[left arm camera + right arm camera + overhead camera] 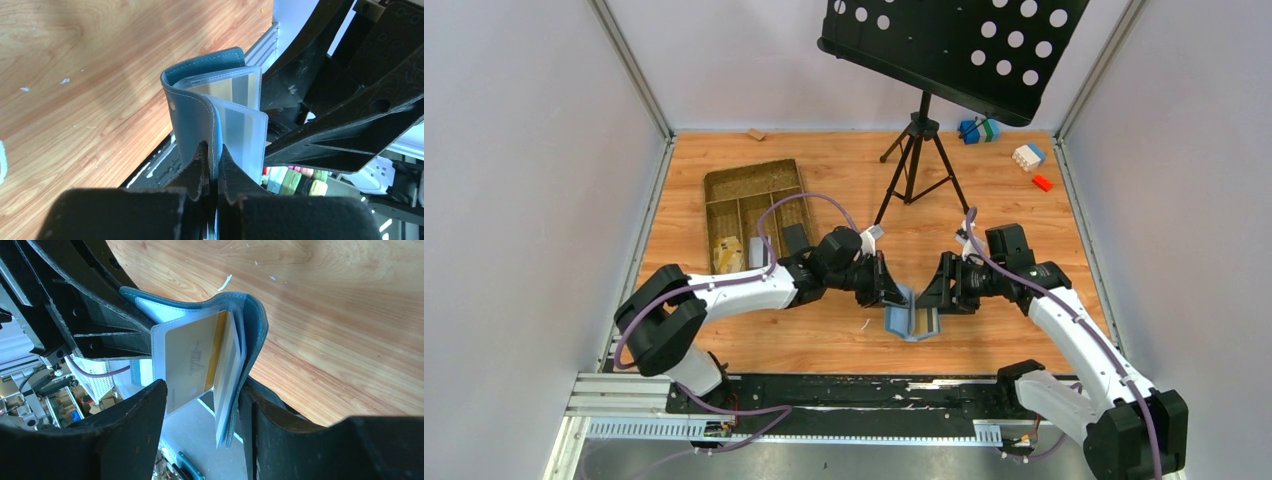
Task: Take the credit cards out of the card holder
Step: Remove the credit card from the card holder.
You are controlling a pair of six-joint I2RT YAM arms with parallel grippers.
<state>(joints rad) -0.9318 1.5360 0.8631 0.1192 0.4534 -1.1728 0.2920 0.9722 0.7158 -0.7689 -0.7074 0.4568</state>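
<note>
Mid-task: some cards likely out already, in the brown tray.

Left end effector [212,152] pinched tight on 1 blue flap of the card holder [192,107]. Holder between the 2 arms, near the front edge of the counter [844,340]; lifted or resting, cannot tell. Fanned open, clear sleeves showing.

Credit cards [192,360] tucked in the sleeves: 1 pale gold card plain in the right wrist view, a 2nd tinted sleeve in the left wrist view (total count unclear).

Right end effector [202,390] with jaws spread, straddling the loose sleeves and the outer cover, gripping nothing.

Probably left to do: catch a card edge, slide it out, repeat for each sleeve.

Around:
- Brown tray [752,172] at rear left, well apart, with flat card-sized items in its compartments, likely cards.
- Tripod stand [917,150] just behind the holder, with a black perforated panel overhead.
- Toy blocks [1028,155] at far rear right.

In the way:
- Floppy clear plastic over each card face.
- Both sets of black fingers crowded close around 1 small holder, so little room to work.
- Likely slip risk if the single pinched flap bends.
</note>
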